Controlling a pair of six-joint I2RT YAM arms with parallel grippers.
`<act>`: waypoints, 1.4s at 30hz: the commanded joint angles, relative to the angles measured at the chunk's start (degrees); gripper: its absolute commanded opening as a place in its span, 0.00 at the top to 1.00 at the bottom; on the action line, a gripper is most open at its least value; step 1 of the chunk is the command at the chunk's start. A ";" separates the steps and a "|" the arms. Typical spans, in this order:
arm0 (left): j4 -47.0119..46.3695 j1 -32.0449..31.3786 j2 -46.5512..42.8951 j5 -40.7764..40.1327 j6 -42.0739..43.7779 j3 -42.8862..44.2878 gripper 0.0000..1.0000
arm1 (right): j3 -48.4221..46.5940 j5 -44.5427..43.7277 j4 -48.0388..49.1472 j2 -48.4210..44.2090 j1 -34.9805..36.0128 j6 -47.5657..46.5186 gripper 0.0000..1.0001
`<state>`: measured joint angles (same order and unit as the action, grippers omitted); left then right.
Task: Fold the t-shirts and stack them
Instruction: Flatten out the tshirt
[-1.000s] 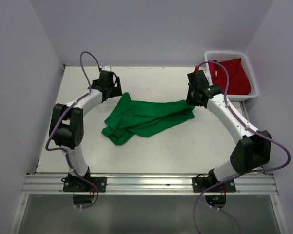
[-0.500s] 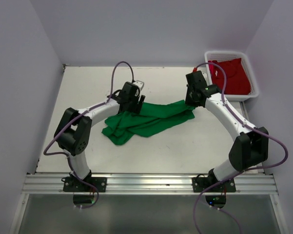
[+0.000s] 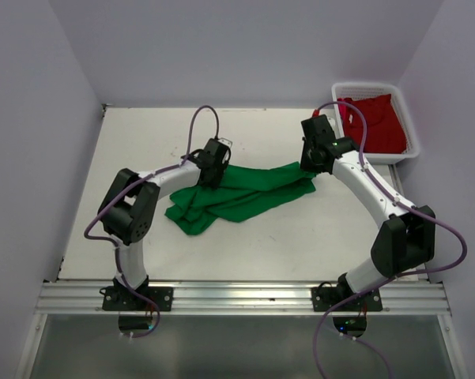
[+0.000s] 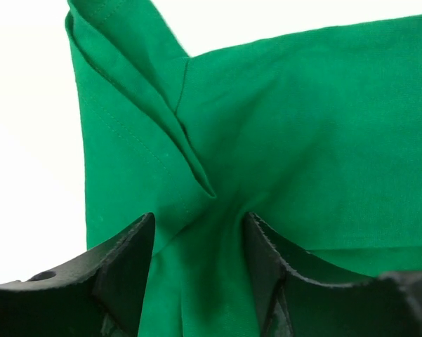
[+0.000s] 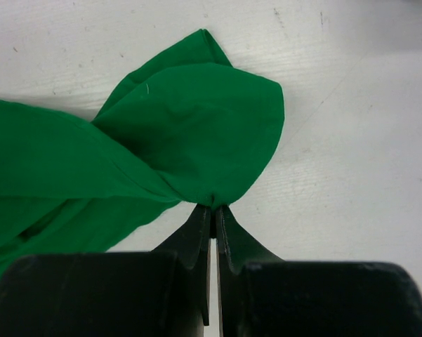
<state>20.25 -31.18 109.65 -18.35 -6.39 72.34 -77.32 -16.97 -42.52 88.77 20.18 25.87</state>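
Top external view: I am reaching both arms over the white table [image 3: 142,237], where the green t-shirt [image 3: 245,196] is lying crumpled and drawn out between them, running from the middle left toward the far right. I am holding my left gripper [image 4: 196,228] down on the shirt's far left part. In the left wrist view its jaws are standing apart with a puckered ridge of green cloth rising between the two black fingers [image 4: 126,263], and I cannot tell whether they are squeezing it. I am pinching the shirt's right end with my right gripper [image 5: 213,210]. In the right wrist view its jaws are pressing together on a gathered bit of the cloth, which is fanning out from the tips in a rounded lobe hanging above the tabletop. The red t-shirt [image 3: 375,122] is sitting bunched in the white mesh basket [image 3: 363,84] at the far right corner, just beyond my right gripper and apart from the green one.
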 commanded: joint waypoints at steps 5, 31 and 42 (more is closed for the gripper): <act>-2.76 -0.20 -1.63 -4.50 1.12 2.28 0.48 | 0.59 -0.34 1.74 -1.23 -0.15 -0.73 1.00; -6.10 -0.11 3.47 -4.15 1.12 4.83 0.75 | 0.85 -0.96 1.30 -1.41 -0.23 -1.08 1.00; -3.90 -0.20 1.36 -6.61 1.12 6.33 0.58 | 0.77 -0.69 1.30 -1.59 -0.15 -1.08 1.00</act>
<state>17.23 -31.20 113.86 -22.83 -5.19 76.42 -76.47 -17.04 -42.41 88.77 20.18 25.45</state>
